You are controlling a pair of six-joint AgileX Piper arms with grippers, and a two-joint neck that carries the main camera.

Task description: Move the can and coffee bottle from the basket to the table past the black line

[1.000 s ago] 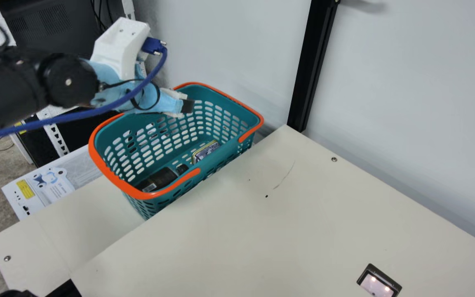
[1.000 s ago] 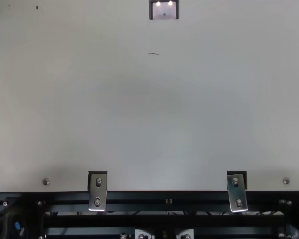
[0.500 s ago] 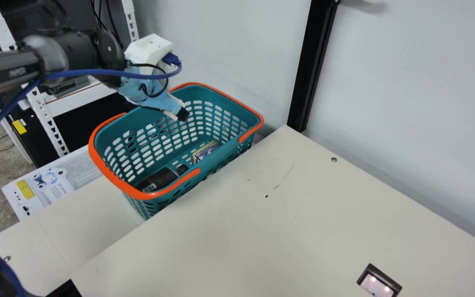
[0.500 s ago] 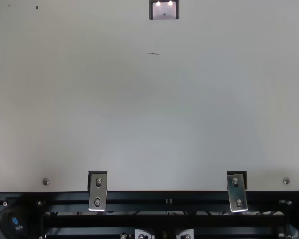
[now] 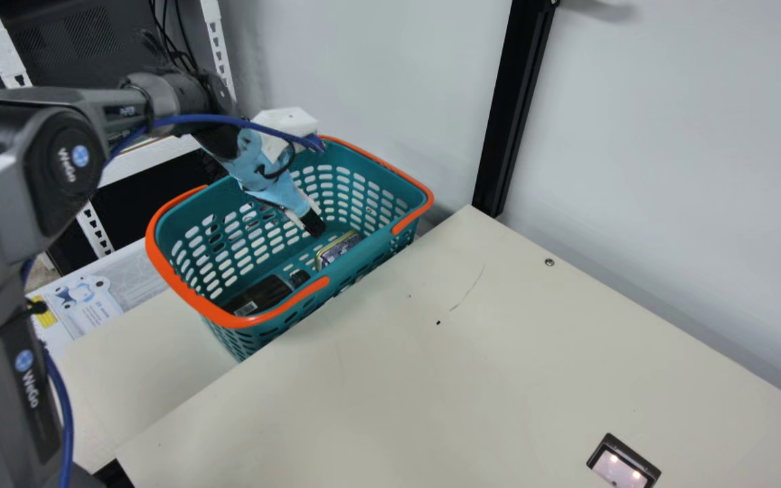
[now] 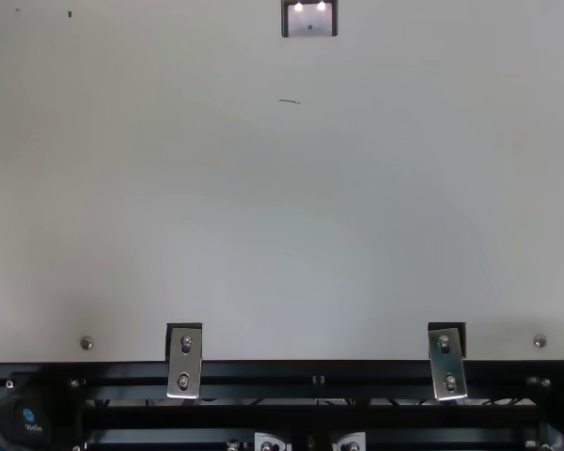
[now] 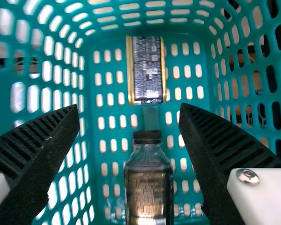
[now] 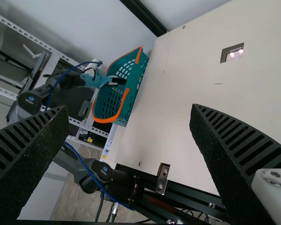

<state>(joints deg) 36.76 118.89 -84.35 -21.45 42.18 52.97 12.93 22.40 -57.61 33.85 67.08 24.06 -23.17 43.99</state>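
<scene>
Basket [image 5: 217, 313] left of table [image 5: 499, 379] — inside, can [image 5: 338, 249] behind coffee bottle [image 5: 265, 293].

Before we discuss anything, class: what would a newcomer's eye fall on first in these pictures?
Most likely the teal basket with its orange rim, at the edge of the cream table. Next, the left gripper, open inside it above the can and dark coffee bottle, both lying at the bottom.

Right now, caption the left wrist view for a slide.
Open gripper above a can and a coffee bottle in a teal basket.
</scene>
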